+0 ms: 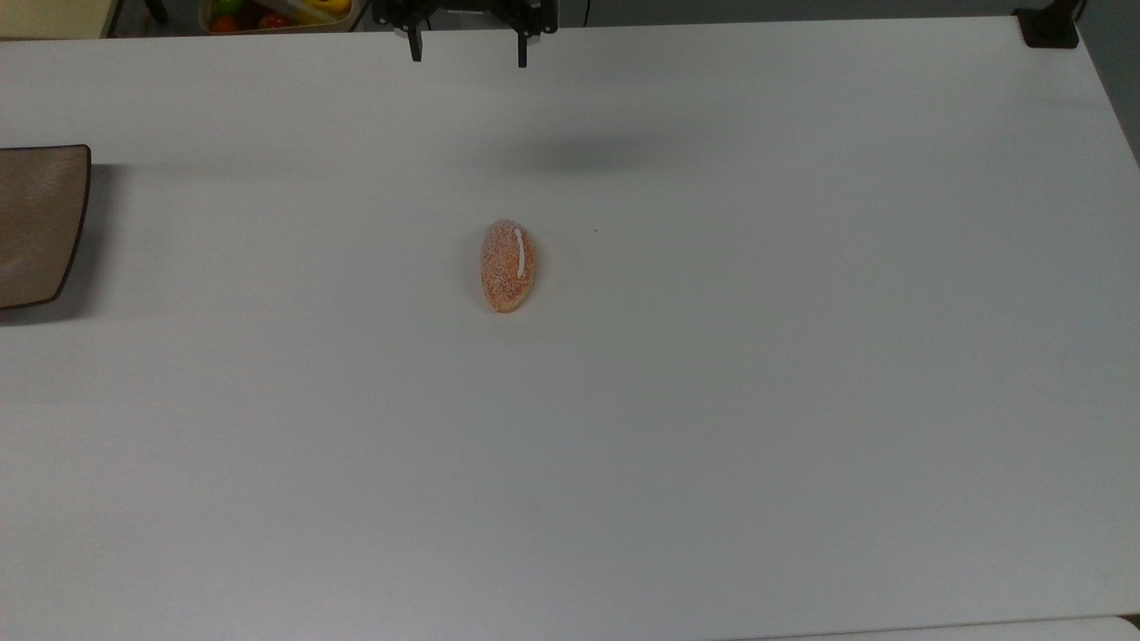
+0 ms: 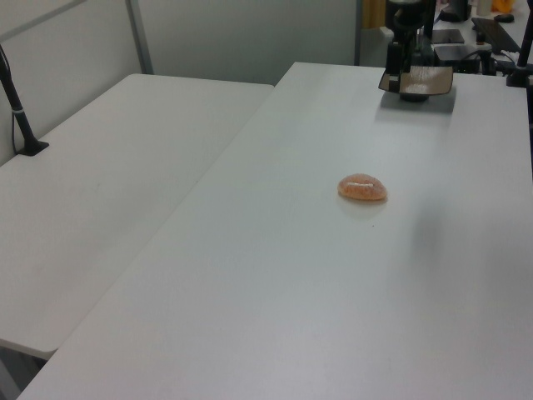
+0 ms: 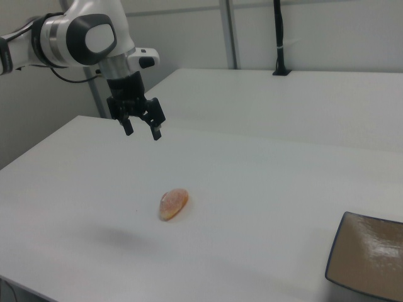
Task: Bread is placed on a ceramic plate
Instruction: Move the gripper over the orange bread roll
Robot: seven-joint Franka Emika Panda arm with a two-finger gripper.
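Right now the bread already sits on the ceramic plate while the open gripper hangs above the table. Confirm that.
Wrong on one count: the bread lies on the bare white table, far from the ceramic plate, as the top view shows. The gripper does hang open above the table.

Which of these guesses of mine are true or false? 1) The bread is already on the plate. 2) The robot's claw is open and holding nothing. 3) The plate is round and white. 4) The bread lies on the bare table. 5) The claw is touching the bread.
1) False. The bread lies on the white table, well apart from the ceramic plate.
2) True. The gripper hangs in the air with its fingers spread and nothing between them.
3) False. The ceramic plate is square with rounded corners, taupe-brown, with a thin dark rim.
4) True. It rests there with its white stripe facing up.
5) False. In the right view the gripper hovers above the table, clear of the bread.
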